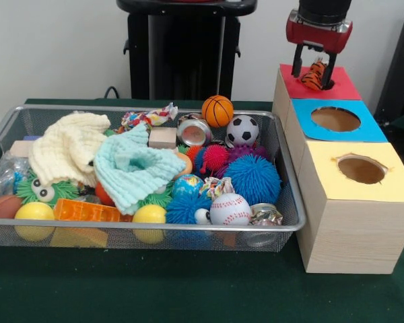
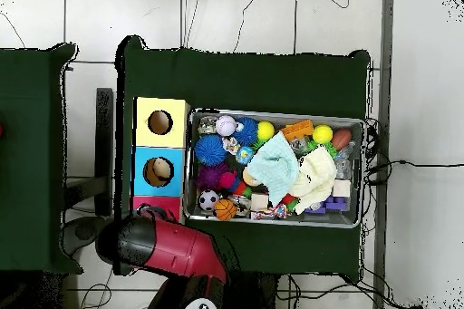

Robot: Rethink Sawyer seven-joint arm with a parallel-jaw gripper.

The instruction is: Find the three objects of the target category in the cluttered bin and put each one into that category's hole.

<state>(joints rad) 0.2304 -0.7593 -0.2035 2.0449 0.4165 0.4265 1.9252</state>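
Hovering right over the far red-topped wooden box (image 1: pixel 337 87), red-and-black gripper (image 1: pixel 314 73) clamped on a small orange striped plush toy (image 1: pixel 314 75), lined up for dropping into that hole.
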